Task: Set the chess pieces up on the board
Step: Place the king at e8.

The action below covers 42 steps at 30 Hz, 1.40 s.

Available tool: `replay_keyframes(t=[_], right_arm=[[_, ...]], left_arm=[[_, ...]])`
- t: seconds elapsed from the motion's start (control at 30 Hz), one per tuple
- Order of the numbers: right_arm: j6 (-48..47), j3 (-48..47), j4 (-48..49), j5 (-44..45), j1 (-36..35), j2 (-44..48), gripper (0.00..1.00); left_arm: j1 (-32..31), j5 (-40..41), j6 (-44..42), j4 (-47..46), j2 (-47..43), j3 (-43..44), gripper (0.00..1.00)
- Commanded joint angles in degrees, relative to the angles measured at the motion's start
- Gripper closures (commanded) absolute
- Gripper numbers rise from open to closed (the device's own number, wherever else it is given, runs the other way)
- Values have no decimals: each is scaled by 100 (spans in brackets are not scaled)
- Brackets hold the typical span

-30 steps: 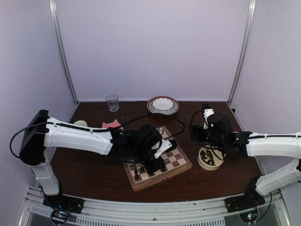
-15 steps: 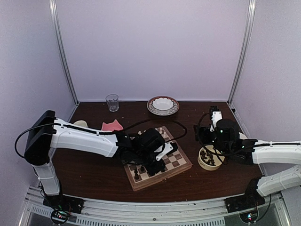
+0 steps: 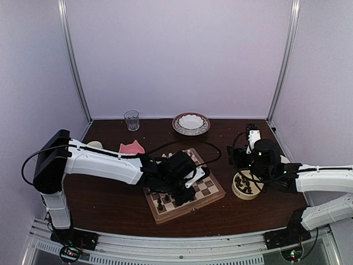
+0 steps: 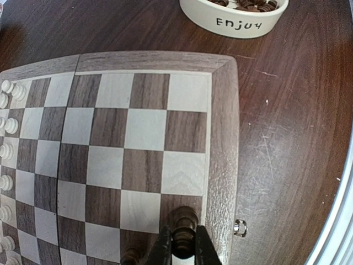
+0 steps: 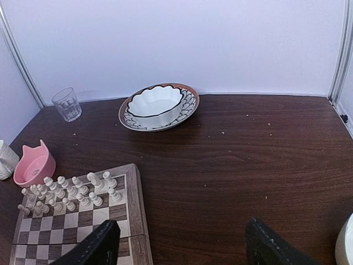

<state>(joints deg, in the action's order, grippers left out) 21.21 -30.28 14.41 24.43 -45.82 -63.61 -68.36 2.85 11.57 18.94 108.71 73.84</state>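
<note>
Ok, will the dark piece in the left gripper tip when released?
The dark piece in the left gripper looks slim, so it may topple if released tilted. Tiny, so probably light; the smooth board could let it slide.

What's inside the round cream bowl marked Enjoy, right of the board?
Dark brown wooden chess pieces lie heaped inside the round cream bowl. Its wall and the frame edge hide the lower ones, so their count cannot be told.

Left pincer [image 3: 185, 193] over board [image 3: 213, 188], right arm [image 3: 320, 178] beside cream bowl [image 3: 237, 192]
</note>
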Motion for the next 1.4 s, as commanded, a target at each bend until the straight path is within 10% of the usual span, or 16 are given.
replay_keyframes(t=[0.0, 0.23, 0.67, 1.1, 1.37], right_arm=[[-7, 23, 81, -22, 30, 7, 20], [-10, 30, 85, -34, 30, 9, 20], [-88, 31, 110, -70, 30, -19, 20], [-768, -250, 98, -2318, 6, -379, 27], [-569, -969, -869, -2064, -69, -869, 19]], left_arm=[[-37, 141, -93, -94, 96, 182, 100], [-37, 212, -108, -58, 107, 209, 99], [-36, 57, -11, -91, -151, 204, 51], [559, 459, 321, -1284, -2615, -1723, 48], [1381, 1290, 1194, -2118, -3714, -3039, 47]])
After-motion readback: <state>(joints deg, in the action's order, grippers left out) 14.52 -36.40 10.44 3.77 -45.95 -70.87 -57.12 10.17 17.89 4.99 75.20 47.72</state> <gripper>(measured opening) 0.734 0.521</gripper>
